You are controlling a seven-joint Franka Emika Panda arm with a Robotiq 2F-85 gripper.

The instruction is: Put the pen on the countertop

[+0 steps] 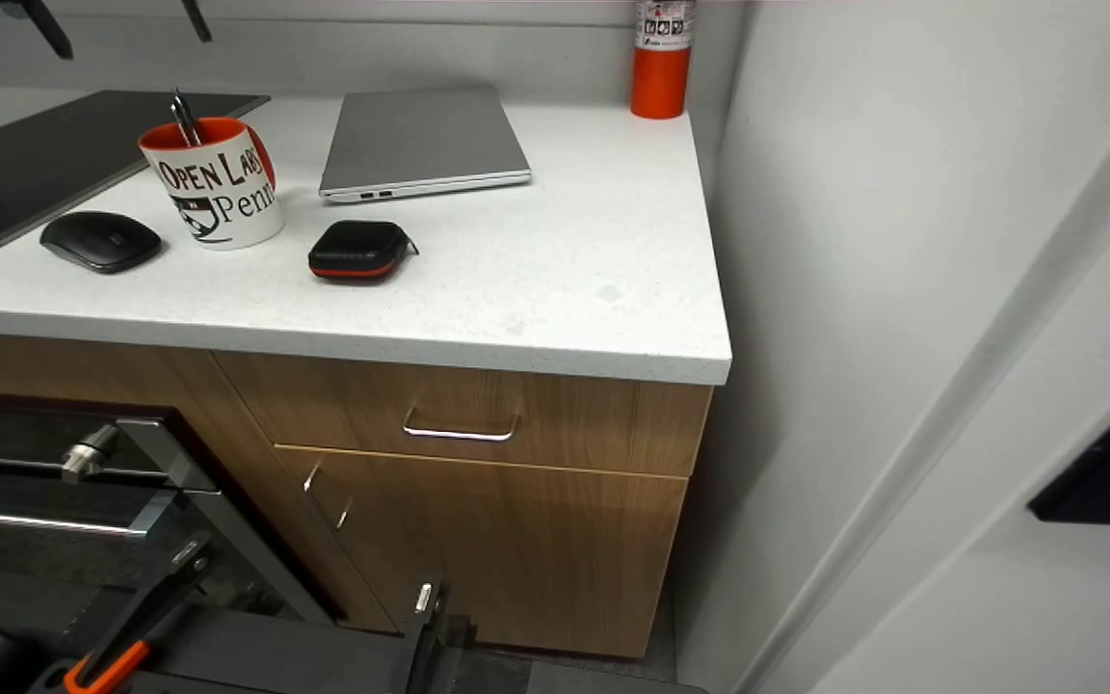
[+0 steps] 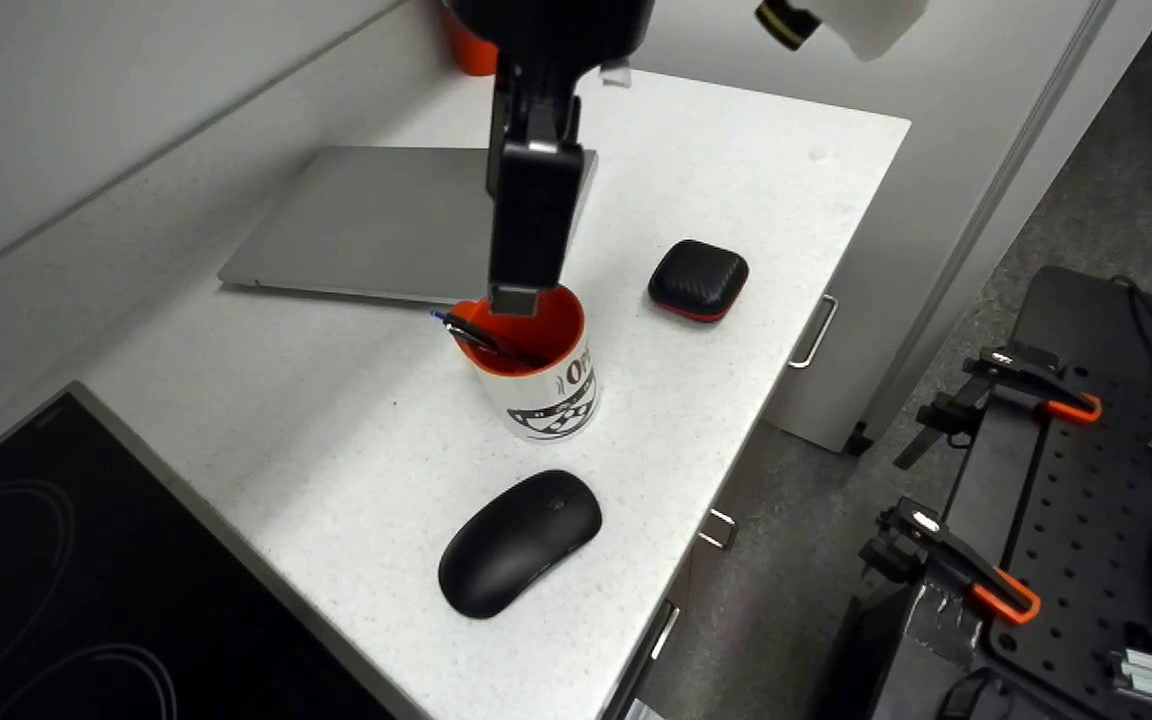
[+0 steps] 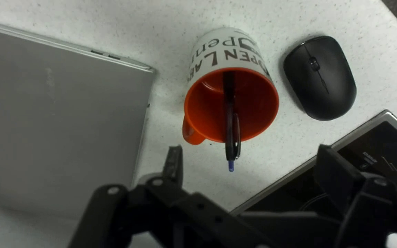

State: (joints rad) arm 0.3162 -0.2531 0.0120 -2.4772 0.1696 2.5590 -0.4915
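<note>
- Running from the black case (image 1: 357,249) to the end beside the pale wall (image 1: 863,193), a wide stretch of the white countertop (image 1: 574,260) shows in an exterior view.
- Its thick front edge stands over brown wood-grain cabinets (image 1: 488,549).
- Tighter room surrounds the mug (image 2: 551,405): grey laptop (image 2: 366,220) on one side, black mouse (image 2: 521,540) on another, dark glass cooktop (image 2: 116,560) near.
- Surfaces differ: faintly speckled countertop, flat matte laptop, smooth rounded mouse, soft-cornered case with a red band.
- White outside and orange-red within, the upright mug holds the pen (image 3: 230,134), thin, dark and blue-tipped, tilted against the rim with its upper end jutting past.
- Pointing down, the gripper (image 3: 248,156) hangs above the mug; its fingers (image 3: 174,165) stand wide apart in the wrist view, the pen's end showing between them there. How far above the pen they are, I cannot tell.
</note>
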